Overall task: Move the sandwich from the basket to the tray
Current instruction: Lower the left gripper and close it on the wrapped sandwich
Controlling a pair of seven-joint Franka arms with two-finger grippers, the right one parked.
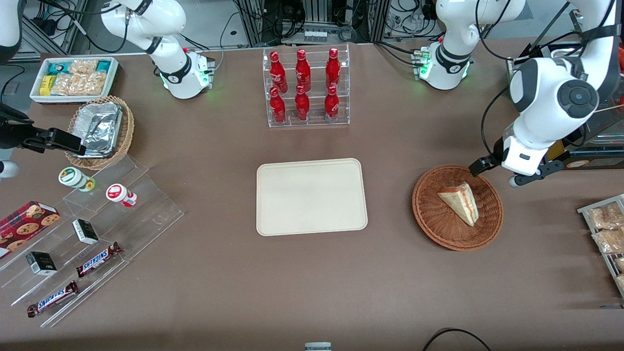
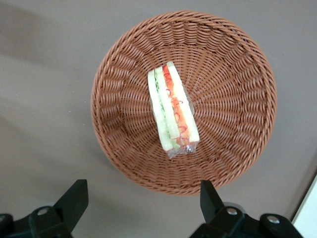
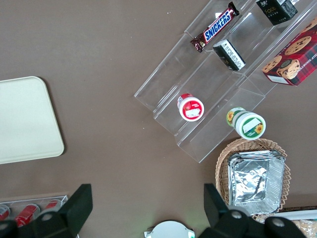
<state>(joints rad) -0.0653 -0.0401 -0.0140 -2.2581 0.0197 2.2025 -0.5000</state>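
Note:
The sandwich (image 1: 460, 201) (image 2: 172, 111), a wedge of white bread with red-orange and green layers, lies in the round reddish-brown basket (image 1: 429, 219) (image 2: 237, 99). My left gripper (image 1: 502, 173) (image 2: 141, 198) hangs open and empty above the basket's rim, on the side farther from the front camera. Bare table shows between its fingertips in the left wrist view. The cream-beige tray (image 1: 312, 196) (image 3: 25, 119) lies flat and bare at the middle of the table, toward the parked arm's end from the basket.
A clear rack of red bottles (image 1: 306, 87) stands farther from the front camera than the tray. A stepped clear shelf with snacks (image 1: 97, 229), a tan basket with foil (image 1: 100, 131) and a white snack bin (image 1: 73, 78) sit toward the parked arm's end. Packaged snacks (image 1: 607, 234) lie at the working arm's end.

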